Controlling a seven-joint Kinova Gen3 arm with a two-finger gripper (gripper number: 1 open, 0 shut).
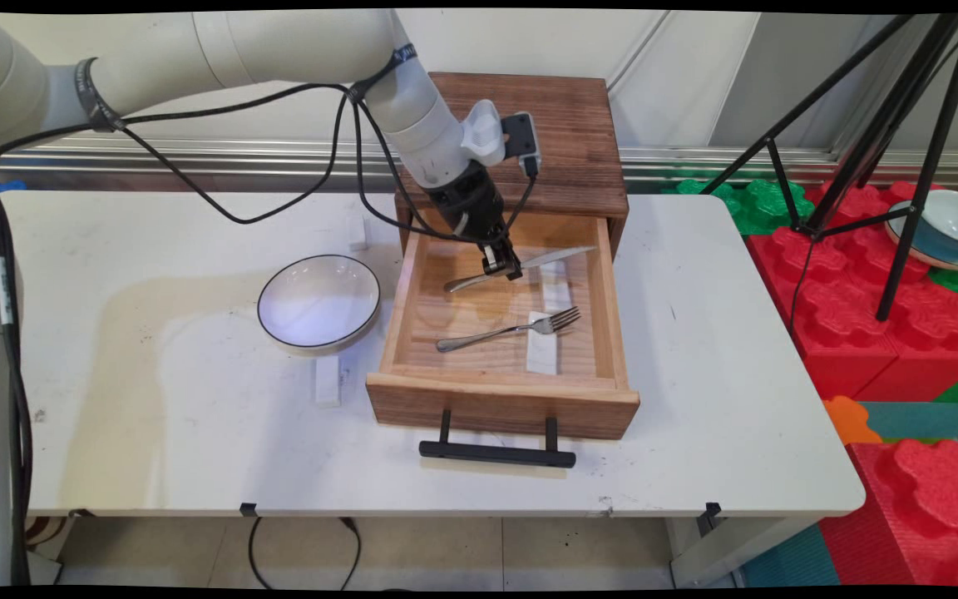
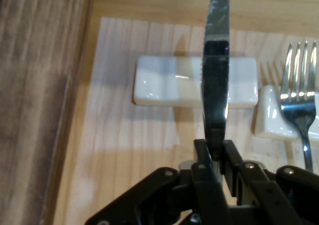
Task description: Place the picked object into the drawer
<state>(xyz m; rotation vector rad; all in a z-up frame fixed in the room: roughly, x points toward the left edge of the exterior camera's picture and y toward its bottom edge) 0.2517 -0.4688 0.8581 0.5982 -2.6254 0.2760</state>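
My gripper [image 1: 502, 268] hangs inside the open wooden drawer [image 1: 500, 403], shut on a silver knife [image 1: 558, 255] near its middle. The knife is lifted and slightly tilted, its blade [image 2: 216, 60] pointing away from the hand over a white rectangular rest [image 2: 169, 80]. Black fingers [image 2: 202, 152] pinch the knife from both sides. A fork [image 1: 512, 329] lies in the drawer nearer the front, its tines [image 2: 298, 80] propped on a second white rest [image 1: 542, 353].
A white bowl with a dark rim [image 1: 318, 300] sits left of the drawer, with a small white block [image 1: 328, 380] in front of it and another [image 1: 358, 233] behind. The wooden cabinet [image 1: 562, 141] stands behind the drawer. A black tripod [image 1: 861, 150] stands over red foam blocks [image 1: 861, 316] at right.
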